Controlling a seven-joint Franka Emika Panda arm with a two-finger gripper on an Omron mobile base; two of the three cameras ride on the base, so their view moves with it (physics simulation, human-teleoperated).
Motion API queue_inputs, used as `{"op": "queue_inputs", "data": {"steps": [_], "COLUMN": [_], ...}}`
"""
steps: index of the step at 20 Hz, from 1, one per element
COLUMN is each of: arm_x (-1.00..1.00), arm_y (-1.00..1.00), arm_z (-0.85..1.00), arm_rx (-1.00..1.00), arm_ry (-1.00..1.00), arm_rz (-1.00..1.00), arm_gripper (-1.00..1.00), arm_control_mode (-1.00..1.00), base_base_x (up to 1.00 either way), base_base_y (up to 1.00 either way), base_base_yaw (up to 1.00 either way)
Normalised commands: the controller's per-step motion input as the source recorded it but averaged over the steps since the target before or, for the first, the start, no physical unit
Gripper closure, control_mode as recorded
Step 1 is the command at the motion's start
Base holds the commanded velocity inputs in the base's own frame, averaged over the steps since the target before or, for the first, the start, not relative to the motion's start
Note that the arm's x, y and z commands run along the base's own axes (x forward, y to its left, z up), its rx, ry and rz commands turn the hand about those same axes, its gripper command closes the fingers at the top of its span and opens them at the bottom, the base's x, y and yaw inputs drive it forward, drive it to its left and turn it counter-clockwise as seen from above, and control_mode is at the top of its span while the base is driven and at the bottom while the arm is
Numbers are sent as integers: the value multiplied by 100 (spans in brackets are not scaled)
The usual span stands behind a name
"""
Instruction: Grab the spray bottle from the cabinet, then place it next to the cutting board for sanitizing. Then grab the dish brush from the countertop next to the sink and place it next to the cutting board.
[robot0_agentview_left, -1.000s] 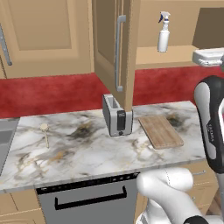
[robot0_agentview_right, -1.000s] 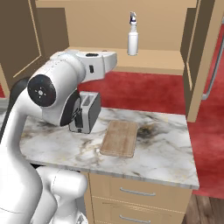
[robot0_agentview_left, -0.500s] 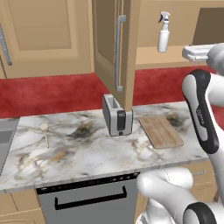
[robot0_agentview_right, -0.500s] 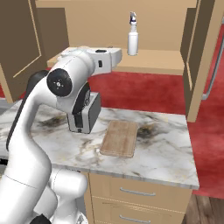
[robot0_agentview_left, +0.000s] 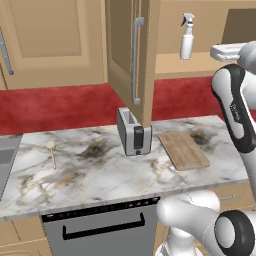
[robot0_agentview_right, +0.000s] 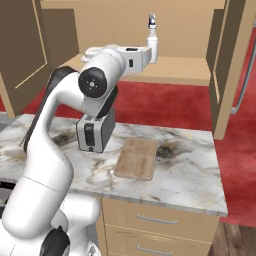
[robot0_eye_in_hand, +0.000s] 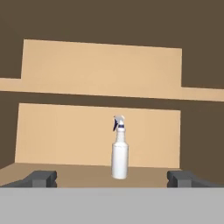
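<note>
Standing upright on the bare wooden shelf of the open cabinet (robot0_agentview_left: 200, 65), the spray bottle (robot0_agentview_left: 187, 37) is the landmark here: a small white translucent bottle with a blue-grey trigger head, set well back on the shelf. In the hand view the spray bottle (robot0_eye_in_hand: 119, 148) sits in the middle, and the gripper (robot0_eye_in_hand: 112, 178) faces it with its jaws spread wide, one dark fingertip low to each side of the bottle and nothing between them; the bottle is apart from both tips and not grasped. From the right base view the white arm reaches up toward the shelf, its hand ending just beside the spray bottle (robot0_agentview_right: 151, 40), on the near left of it. The cabinet's paneled door (robot0_agentview_left: 132, 60) with the long grey bar handle hangs open to the left of the bottle. Below the bottle lies the marble countertop (robot0_agentview_left: 100, 175), and on it, almost straight beneath the bottle, the brown cutting board (robot0_agentview_left: 183, 150) lies flat. A grey toaster (robot0_agentview_left: 133, 131) stands just left of the board. Far to the lower left of the bottle, the thin beige dish brush (robot0_agentview_left: 51, 152) lies on the marble near the sink (robot0_agentview_left: 6, 160) edge.
</note>
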Motion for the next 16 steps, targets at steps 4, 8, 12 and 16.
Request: {"op": "queue_inputs", "data": {"steps": [4, 8, 12, 16], "arm_x": [42, 39, 53, 62], "arm_y": [-23, -19, -6, -1], "arm_z": [3, 1, 0, 0], "arm_rx": [0, 0, 0, 0], "arm_ry": [0, 0, 1, 0], "arm_rz": [6, 10, 7, 8], "arm_gripper": [-100, -100, -100, -100], "arm_control_mode": [-100, -100, -100, -100], "base_base_x": [0, 0, 0, 0], "base_base_y": [0, 0, 0, 0], "base_base_yaw": [0, 0, 0, 0]}}
